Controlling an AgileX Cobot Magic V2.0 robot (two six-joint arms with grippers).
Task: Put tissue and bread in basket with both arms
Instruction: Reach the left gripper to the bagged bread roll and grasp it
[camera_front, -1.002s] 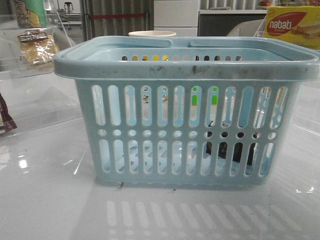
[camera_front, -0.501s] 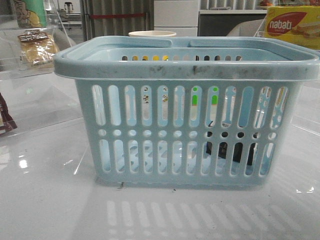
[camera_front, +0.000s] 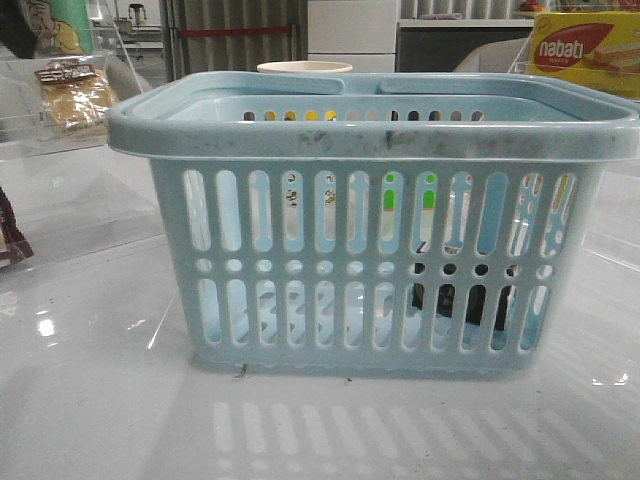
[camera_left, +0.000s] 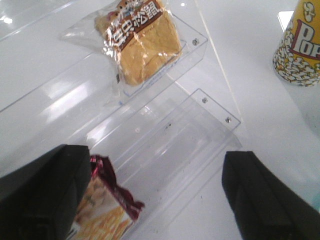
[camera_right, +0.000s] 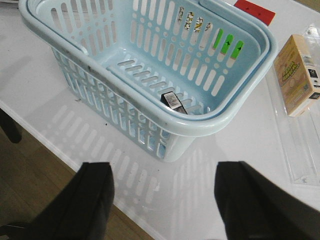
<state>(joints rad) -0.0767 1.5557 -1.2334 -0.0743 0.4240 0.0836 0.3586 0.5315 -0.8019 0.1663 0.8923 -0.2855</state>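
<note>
**Tissue in, bread next — left arm lining up**

Front view: light-blue basket (camera_front: 375, 215) sits mid-tabletop, close to the near edge. Dark tissue pack (camera_front: 462, 303) shows through the lower slots, on the basket floor toward its right end. Bread (camera_front: 72, 98) is outside the basket, on a clear acrylic shelf (camera_front: 60, 150) at the far-left of the tabletop. Only the left gripper is in this view, at the top-left corner. Readable: "nabati" on the yellow-and-red box (camera_front: 585, 52) at far right. A cream cup rim (camera_front: 304, 68) sits behind the basket.

Left wrist view: left gripper (camera_left: 160, 195) has its fingers spread wide, nothing between them. It hangs above the acrylic shelf, well apart from the bread (camera_left: 142, 42), which lies in its clear wrapper on the upper tier. The wrapper's dark label strip carries white Chinese characters; too blurred to read. A maroon snack packet (camera_left: 107, 205) lies just beside one finger; not the target. Popcorn cup (camera_left: 299, 47) stands off to the side, lettering "Po…" cut by the frame.

Right wrist view: right gripper (camera_right: 162, 200) is also spread and empty, hanging over the tabletop's near edge, outside the basket (camera_right: 150, 65). Tissue pack (camera_right: 173, 102) lies on the basket floor by the near wall, barcode sticker up. A tan box (camera_right: 300, 75) lies beside the basket; print illegible.

Judgement: tissue step looks done; bread pick is in hand. Next move calls for the left arm to reach on past the maroon packet, come down over the bread and close on it. The wrapper is slick, so grip the loaf body.
</note>
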